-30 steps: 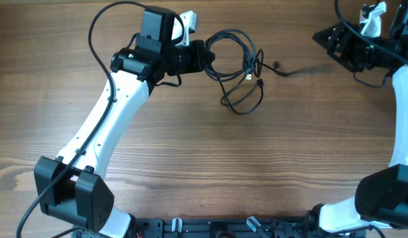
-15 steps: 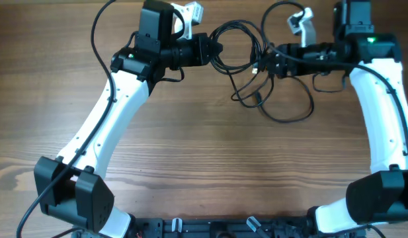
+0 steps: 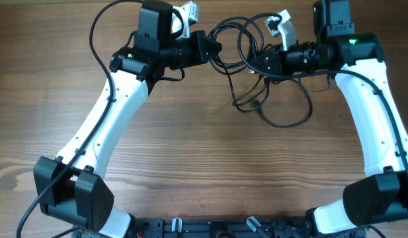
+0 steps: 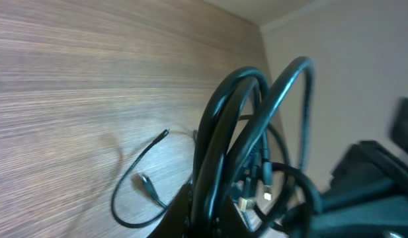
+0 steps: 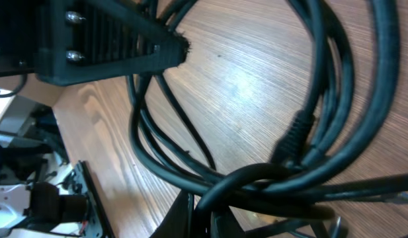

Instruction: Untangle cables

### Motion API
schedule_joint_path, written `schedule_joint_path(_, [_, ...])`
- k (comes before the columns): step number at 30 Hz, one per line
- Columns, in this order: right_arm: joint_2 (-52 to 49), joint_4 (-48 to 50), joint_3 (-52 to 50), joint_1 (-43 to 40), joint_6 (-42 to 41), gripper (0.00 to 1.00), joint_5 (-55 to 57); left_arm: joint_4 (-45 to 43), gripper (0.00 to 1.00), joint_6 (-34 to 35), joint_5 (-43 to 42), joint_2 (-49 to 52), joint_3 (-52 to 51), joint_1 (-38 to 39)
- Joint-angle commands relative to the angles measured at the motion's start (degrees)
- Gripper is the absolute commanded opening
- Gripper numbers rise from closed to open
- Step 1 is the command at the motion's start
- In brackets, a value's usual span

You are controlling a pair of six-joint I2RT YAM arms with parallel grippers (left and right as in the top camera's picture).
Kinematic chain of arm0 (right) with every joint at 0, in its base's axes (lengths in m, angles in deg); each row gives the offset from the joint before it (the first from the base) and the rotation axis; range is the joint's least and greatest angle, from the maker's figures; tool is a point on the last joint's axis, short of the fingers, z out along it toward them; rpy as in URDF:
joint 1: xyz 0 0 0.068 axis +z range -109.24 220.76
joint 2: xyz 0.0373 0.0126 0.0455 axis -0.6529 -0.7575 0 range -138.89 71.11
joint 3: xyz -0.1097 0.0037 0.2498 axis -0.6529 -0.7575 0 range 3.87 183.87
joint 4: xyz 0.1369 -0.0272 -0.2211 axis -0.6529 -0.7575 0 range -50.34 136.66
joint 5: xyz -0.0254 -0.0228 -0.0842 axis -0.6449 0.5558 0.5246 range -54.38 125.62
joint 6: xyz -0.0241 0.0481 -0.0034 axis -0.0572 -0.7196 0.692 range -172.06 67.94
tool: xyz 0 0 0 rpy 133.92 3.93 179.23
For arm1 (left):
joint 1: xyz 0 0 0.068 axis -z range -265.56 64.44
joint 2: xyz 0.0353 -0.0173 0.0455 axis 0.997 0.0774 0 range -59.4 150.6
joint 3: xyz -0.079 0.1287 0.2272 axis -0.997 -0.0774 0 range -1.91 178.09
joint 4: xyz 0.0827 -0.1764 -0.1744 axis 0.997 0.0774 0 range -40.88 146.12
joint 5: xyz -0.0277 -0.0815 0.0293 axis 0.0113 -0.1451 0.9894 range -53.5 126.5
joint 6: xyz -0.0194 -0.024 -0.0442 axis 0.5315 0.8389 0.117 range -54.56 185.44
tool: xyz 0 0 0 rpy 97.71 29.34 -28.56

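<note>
The cables [image 3: 237, 33] are a knotted bunch of thin black cords, held up between both arms near the table's far edge. My left gripper [image 3: 215, 48] is shut on the bunch's left side. My right gripper [image 3: 254, 63] is shut on its right side, a short way off. Loose loops [image 3: 286, 119] hang in the air below the right gripper. In the left wrist view, cords [image 4: 233, 125] rise from my closed left gripper [image 4: 207, 221], with silver-tipped plugs [image 4: 246, 203] beside it. In the right wrist view, thick strands [image 5: 309, 142] cross over my right gripper [image 5: 215, 218], and one runs between its jaws.
The wooden table [image 3: 204, 165] spreads out in front of both arms. A free cable end [image 4: 145, 182] hangs curled above the wood in the left wrist view. The left gripper's black body [image 5: 104, 39] shows close by in the right wrist view.
My right arm swung in from the far right to the bunch, and its gripper closed on the cords. The bunch shifted and spread between the two grippers. The left gripper stayed shut.
</note>
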Motion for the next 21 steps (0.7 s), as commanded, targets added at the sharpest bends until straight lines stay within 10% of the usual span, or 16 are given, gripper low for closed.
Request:
schedule_joint_path(1, [1.1,1.4,1.4,-0.1,1.7,0.04,-14.4,3.6,0.04,0.9,9.7,-0.7,0.4,0.2])
schedule_joint_path(8, [5.0,20.1,2.6,-10.7,-20.0,0.04,-42.6,16.6,0.04,0.8,36.4,-0.7,0.4,0.2])
schedule_joint_path(14, [5.0,46.0,2.6,-18.3,-51.9,0.04,-42.6,23.9,0.04,-2.2,47.9,-0.7,0.4,0.2])
schedule_joint_path(21, [5.0,51.7,1.9,-21.8,-56.6,0.04,-37.1,27.6,0.04,-12.3,33.6,-0.7,0.4,0.2])
